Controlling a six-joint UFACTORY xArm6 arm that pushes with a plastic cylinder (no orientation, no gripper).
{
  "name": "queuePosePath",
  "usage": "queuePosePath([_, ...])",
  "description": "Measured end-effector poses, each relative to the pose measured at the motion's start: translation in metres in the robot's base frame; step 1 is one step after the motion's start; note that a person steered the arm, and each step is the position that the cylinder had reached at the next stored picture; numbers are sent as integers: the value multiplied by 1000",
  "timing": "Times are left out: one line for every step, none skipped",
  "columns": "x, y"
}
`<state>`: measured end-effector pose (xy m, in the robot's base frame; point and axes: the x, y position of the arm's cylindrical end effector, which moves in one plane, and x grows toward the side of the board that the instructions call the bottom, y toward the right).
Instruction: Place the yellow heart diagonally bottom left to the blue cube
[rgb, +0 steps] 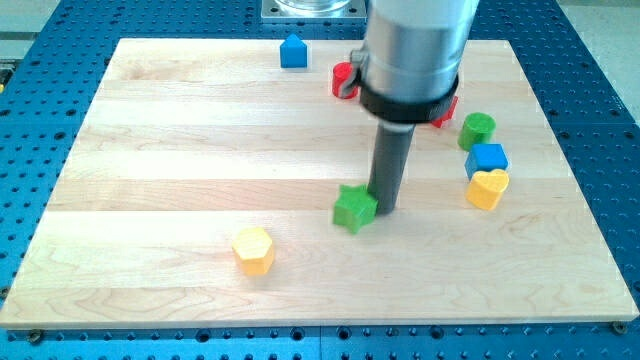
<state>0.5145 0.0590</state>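
Observation:
The yellow heart (487, 188) lies at the view's right, touching the lower edge of the blue cube (486, 158). My tip (386, 208) rests on the board near the middle, right against the right side of a green star (354, 208). The tip is about a hundred pixels to the left of the yellow heart and a little lower.
A green cylinder (477, 128) sits just above the blue cube. A red block (345, 79) and another red block (444, 110) show partly behind the arm. A blue house-shaped block (293, 51) is at the top. A yellow hexagon (253, 250) is at the lower left.

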Motion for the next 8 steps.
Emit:
queuePosePath([30,-11])
queuePosePath([74,94])
queuePosePath([41,214])
queuePosePath([-13,247])
queuePosePath([-49,220])
queuePosePath([-17,124])
queuePosePath([23,114])
queuePosePath([23,101])
